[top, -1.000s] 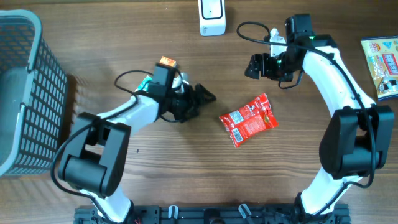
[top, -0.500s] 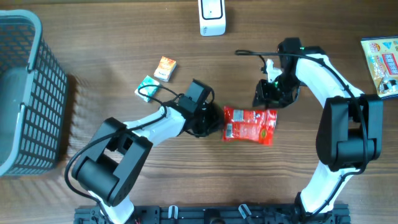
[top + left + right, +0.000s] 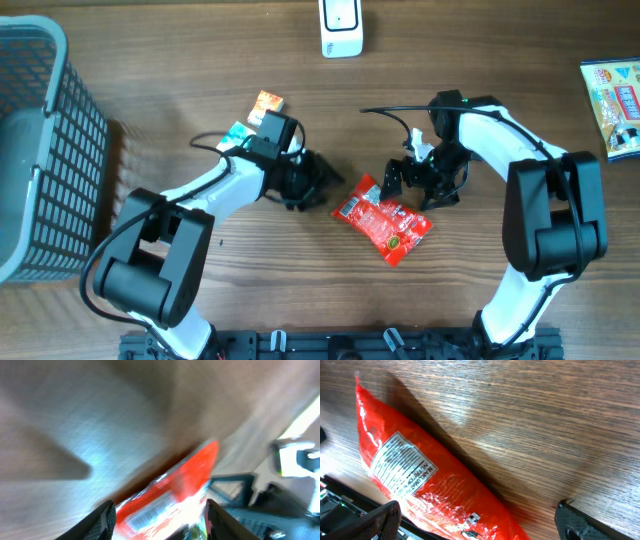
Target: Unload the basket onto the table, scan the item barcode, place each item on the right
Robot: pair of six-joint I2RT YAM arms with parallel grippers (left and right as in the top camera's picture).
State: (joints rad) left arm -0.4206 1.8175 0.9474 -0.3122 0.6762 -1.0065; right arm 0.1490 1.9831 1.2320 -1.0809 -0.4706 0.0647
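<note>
Since half a second ago: red crinkled plastic snack packet (image 3: pixel 382 222) has swung from level to a slant, long axis now running 10 to 4 o'clock, and sits slightly nearer the 6 o'clock edge of the brown wooden table (image 3: pixel 200 60). Left gripper (image 3: pixel 325 180) has backed off toward 9 o'clock. Right gripper (image 3: pixel 412 180) has dropped in at the packet's 1 o'clock side.

Packet position: flat on the table near centre, between the two grippers, held by neither as far as I can see.

Left gripper: wrist view is badly blurred, but the fingers (image 3: pixel 106 516) stand apart with the packet (image 3: pixel 170 495) ahead of them. Released.

Right gripper (image 3: pixel 476 512): jaws spread wide above the packet (image 3: pixel 430 485), nothing clamped. White printed label (image 3: pixel 400 464) faces up; print too small to tell whether the bars are on it.

Surroundings:
- White box-shaped barcode scanner (image 3: pixel 340 28) at the 12 o'clock edge, well apart from the packet.
- Grey mesh basket (image 3: pixel 40 150) at 9 o'clock.
- Small orange carton (image 3: pixel 266 103) and small teal carton (image 3: pixel 235 135) at 10 o'clock.
- Colourful printed booklet (image 3: pixel 612 90) at 2 o'clock.

Step, judged: still acquiring the packet; scan not yet done.

Next move calls for one gripper to pinch an edge low against the table, lift, carry toward 12 o'clock and turn the label side to the scanner. Thin film lying flat may slide rather than be caught.
</note>
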